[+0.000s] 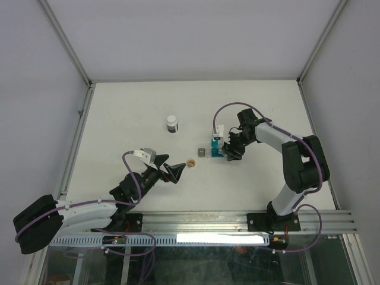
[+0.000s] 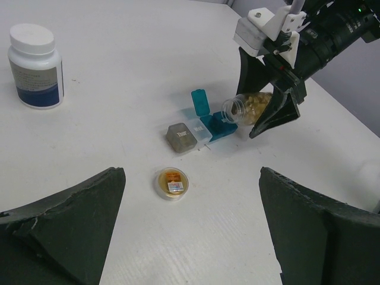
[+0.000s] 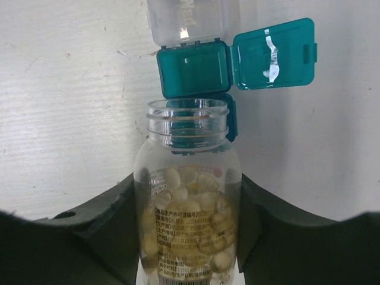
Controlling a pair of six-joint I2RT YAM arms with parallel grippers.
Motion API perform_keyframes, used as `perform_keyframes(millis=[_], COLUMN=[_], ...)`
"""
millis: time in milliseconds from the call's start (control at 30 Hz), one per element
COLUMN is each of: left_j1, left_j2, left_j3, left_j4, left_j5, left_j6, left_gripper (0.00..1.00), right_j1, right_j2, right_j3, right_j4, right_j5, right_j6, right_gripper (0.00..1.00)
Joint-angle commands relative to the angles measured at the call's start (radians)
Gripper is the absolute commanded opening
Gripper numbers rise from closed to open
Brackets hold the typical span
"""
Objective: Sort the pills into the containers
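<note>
The teal-blue container (image 3: 193, 68) lies on the table with its lid (image 3: 273, 53) flipped open; it also shows in the top view (image 1: 217, 148) and the left wrist view (image 2: 215, 123). The small grey container (image 2: 181, 137) sits just left of it, with a clear compartment (image 2: 200, 132) between them. My right gripper (image 3: 187, 228) is shut on an uncapped clear bottle (image 3: 187, 208) of pale yellow pills, tilted with its mouth over the teal container. My left gripper (image 2: 190, 237) is open and empty, a little short of the bottle's cap (image 2: 172, 182).
A white-capped pill bottle (image 1: 171, 124) stands upright at the back left of the containers, also visible in the left wrist view (image 2: 35, 65). The amber cap (image 1: 191, 162) lies flat on the table. A metal frame (image 1: 77, 124) borders the white table.
</note>
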State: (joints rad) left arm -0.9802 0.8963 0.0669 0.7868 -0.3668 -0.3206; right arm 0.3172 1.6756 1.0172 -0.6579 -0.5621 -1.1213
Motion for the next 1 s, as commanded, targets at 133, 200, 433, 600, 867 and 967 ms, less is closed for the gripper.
perform_keyframes(millis=[133, 200, 433, 600, 867, 967], left_j1=[0.005, 0.005, 0.004, 0.005, 0.005, 0.005], left_j2=[-0.017, -0.017, -0.022, -0.029, -0.043, -0.043], left_j3=[-0.019, -0.018, -0.022, -0.024, -0.028, -0.028], left_j4=[0.063, 0.064, 0.065, 0.060, 0.055, 0.054], left_j5=[-0.008, -0.006, -0.003, -0.001, 0.003, 0.005], left_j6=[0.011, 0.012, 0.012, 0.010, 0.007, 0.007], left_gripper=[0.99, 0.99, 0.99, 0.99, 0.99, 0.99], right_j1=[0.030, 0.036, 0.060, 0.073, 0.094, 0.099], right_j2=[0.017, 0.019, 0.029, 0.043, 0.053, 0.053], right_j3=[0.071, 0.077, 0.106, 0.121, 0.143, 0.147], right_j4=[-0.026, -0.033, -0.057, -0.067, -0.095, -0.102], right_j5=[0.065, 0.075, 0.110, 0.140, 0.189, 0.200], right_j6=[0.027, 0.029, 0.037, 0.049, 0.067, 0.068], right_gripper=[0.00, 0.00, 0.00, 0.00, 0.00, 0.00])
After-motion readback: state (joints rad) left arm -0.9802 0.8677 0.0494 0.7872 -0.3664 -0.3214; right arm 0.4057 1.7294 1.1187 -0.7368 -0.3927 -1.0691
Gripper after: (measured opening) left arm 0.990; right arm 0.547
